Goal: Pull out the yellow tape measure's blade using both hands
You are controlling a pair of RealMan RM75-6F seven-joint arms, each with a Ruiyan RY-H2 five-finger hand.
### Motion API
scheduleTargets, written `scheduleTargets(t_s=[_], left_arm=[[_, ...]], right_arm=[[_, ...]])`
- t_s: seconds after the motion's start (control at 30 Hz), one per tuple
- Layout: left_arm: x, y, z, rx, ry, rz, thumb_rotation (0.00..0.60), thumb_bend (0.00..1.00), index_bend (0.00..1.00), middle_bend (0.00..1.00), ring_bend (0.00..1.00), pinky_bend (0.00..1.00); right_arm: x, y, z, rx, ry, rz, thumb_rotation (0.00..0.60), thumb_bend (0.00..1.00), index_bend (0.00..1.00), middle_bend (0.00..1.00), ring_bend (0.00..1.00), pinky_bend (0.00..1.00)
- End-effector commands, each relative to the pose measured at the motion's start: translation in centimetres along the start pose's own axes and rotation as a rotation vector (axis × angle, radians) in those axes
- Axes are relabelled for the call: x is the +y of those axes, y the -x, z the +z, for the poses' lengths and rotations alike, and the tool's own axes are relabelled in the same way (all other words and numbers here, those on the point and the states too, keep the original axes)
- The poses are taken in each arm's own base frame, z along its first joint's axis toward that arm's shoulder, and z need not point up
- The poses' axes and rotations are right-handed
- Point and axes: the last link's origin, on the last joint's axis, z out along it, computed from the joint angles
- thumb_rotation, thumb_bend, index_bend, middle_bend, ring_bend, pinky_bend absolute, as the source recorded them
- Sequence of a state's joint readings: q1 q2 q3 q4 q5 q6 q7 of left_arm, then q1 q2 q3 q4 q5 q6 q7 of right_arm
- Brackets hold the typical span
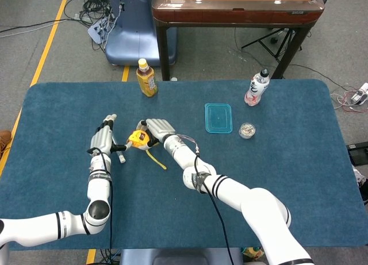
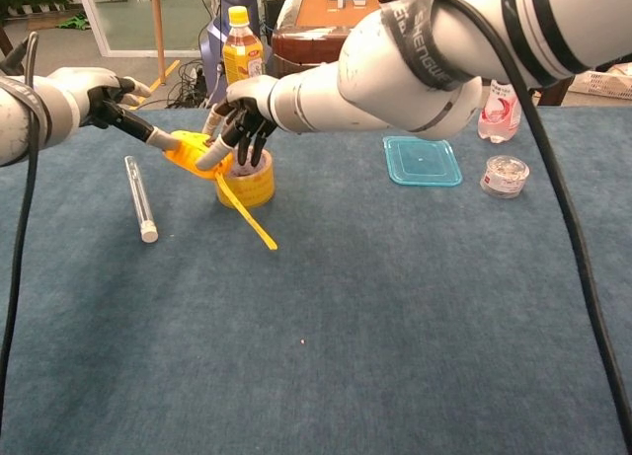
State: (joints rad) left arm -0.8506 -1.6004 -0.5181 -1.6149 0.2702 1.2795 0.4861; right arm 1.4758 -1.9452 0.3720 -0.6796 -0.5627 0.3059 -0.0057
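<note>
Both hands are at one yellow plastic tape measure: left hand open by its case, right hand gripping the case. One tape roll is sitting under the right fingers, one clear tube below the left fingers.

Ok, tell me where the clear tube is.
In the chest view the clear tube lies flat on the blue table at the left, below the left hand and left of the yellow tape roll.

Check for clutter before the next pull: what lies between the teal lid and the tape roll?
Bare blue cloth only, between lid and roll; the chest view shows it.
</note>
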Motion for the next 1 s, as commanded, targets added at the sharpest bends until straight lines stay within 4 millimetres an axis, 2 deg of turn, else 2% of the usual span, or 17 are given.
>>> scheduleTargets(t_s=[0.03, 0.9, 1.0], left_arm=[[0.0, -0.1, 0.1, 0.005, -0.002, 0.002, 0.6, 0.2, 0.0, 0.0, 0.0, 0.0], [-1.5, -1.8, 0.8, 0.063, -0.038, 0.056, 0.6, 0.2, 0.0, 0.0, 0.0, 0.0], [-1.5, -1.9, 0.9, 0.061, -0.041, 0.059, 0.6, 0.2, 0.03, 0.0, 0.0, 0.0]], right_arm=[[0.1, 0.0, 0.0, -0.004, -0.001, -0.001, 0.6, 0.61, 0.64, 0.63, 0.52, 0.42], [1.0, -0.8, -0.5, -0.008, -0.003, 0.0, 0.6, 0.61, 0.65, 0.63, 0.53, 0.42], [0.8, -0.9, -0.6, -0.008, -0.008, 0.001, 0.6, 0.61, 0.65, 0.63, 0.53, 0.42]])
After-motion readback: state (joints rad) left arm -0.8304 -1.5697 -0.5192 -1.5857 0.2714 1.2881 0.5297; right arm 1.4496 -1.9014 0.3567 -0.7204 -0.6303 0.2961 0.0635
